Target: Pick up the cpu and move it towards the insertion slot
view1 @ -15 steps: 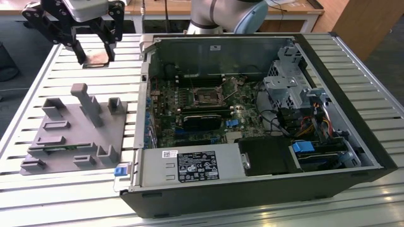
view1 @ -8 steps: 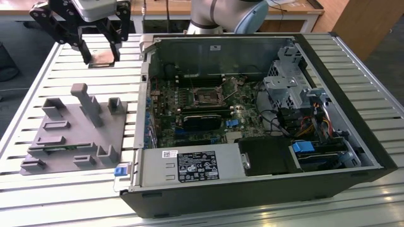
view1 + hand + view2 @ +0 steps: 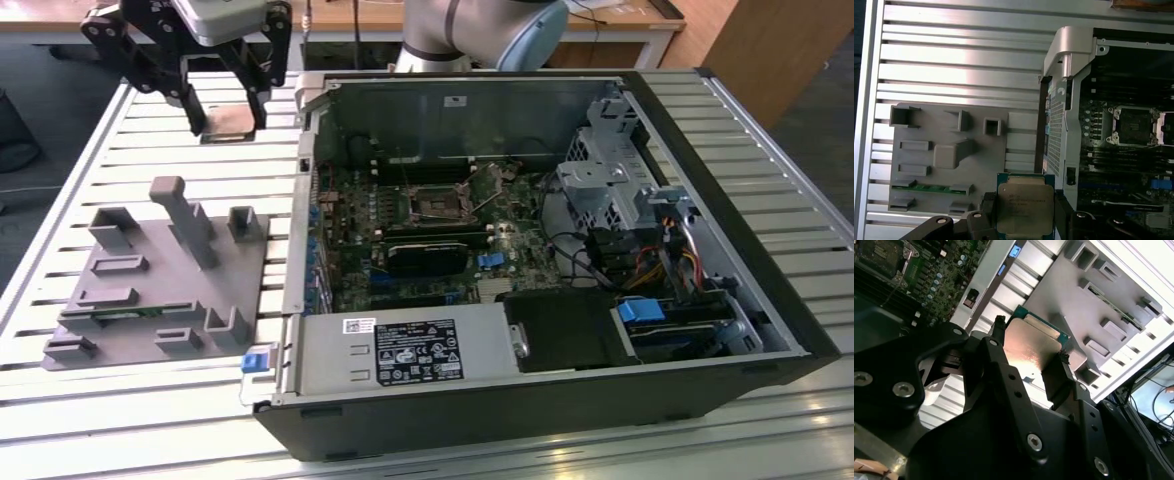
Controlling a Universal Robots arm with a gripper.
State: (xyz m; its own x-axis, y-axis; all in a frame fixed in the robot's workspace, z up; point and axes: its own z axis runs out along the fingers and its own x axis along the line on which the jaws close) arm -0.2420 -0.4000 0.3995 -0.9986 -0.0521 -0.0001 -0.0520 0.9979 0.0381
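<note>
The cpu (image 3: pixel 1025 202) is a flat square chip with a silvery top and a green rim, and my gripper (image 3: pixel 1025 212) is shut on it, a black finger on each side. Its shiny face also shows in the second wrist view, cpu (image 3: pixel 1031 347) between the fingertips (image 3: pixel 998 325). In the exterior view my gripper (image 3: pixel 230 125) hangs with the cpu (image 3: pixel 231 128) above the slatted table, at the open computer case's far outer corner on the exterior view's left. The insertion slot (image 3: pixel 437 207), a metal-framed square socket with a dark centre, lies on the motherboard inside the case, and it shows in both wrist views (image 3: pixel 1134 125) (image 3: pixel 879 252).
A grey fixture (image 3: pixel 147 280) with raised posts and pockets sits on the slatted table on the exterior view's left, holding a thin green memory stick (image 3: pixel 929 188). The case's metal side wall (image 3: pixel 310 190) stands between the gripper and the motherboard. Drive cages and cables (image 3: pixel 627 230) crowd the case's other side.
</note>
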